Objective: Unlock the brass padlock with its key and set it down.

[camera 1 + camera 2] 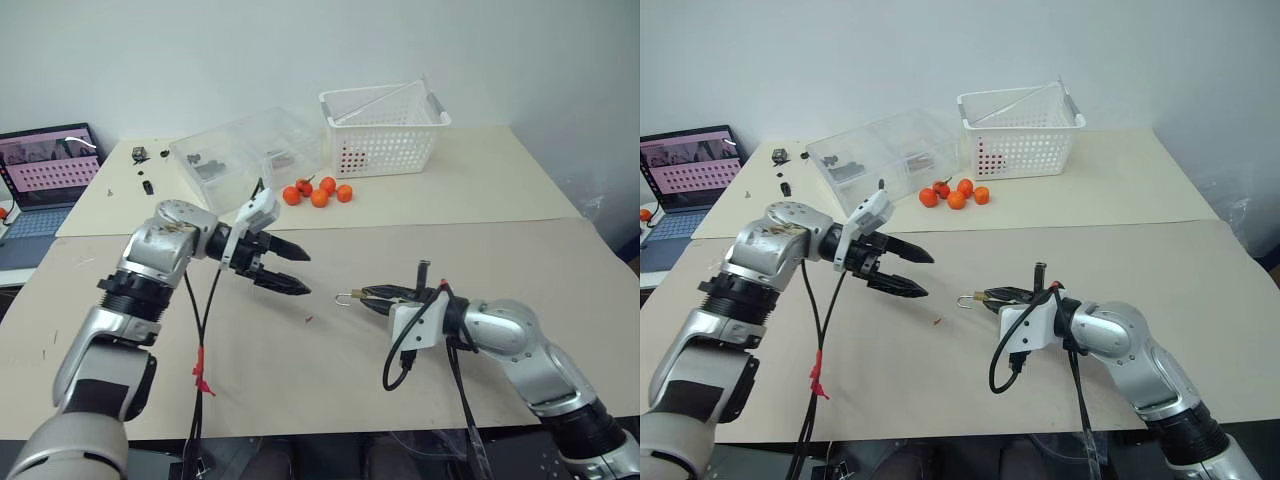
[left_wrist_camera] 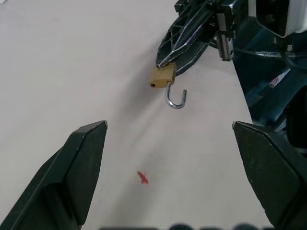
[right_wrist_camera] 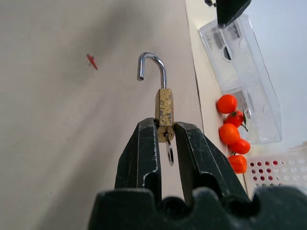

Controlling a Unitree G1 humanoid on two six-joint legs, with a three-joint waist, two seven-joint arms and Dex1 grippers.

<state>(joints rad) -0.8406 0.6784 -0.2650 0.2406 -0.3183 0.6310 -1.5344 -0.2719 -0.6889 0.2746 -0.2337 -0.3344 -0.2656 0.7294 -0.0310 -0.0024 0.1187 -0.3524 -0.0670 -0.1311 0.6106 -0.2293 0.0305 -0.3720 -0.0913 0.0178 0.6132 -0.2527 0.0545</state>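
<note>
Padlock, its shackle sprung free, sits clamped between the right gripper's fingers above the table; the left gripper hangs nearby, fingers spread apart.

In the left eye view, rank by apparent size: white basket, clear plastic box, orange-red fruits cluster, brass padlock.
1. white basket and clear plastic box: alike, not ranked apart.
2. orange-red fruits.
3. brass padlock, tiny.

No legible text, label, brand, number or sign is present (laptop screen content unreadable).
</note>
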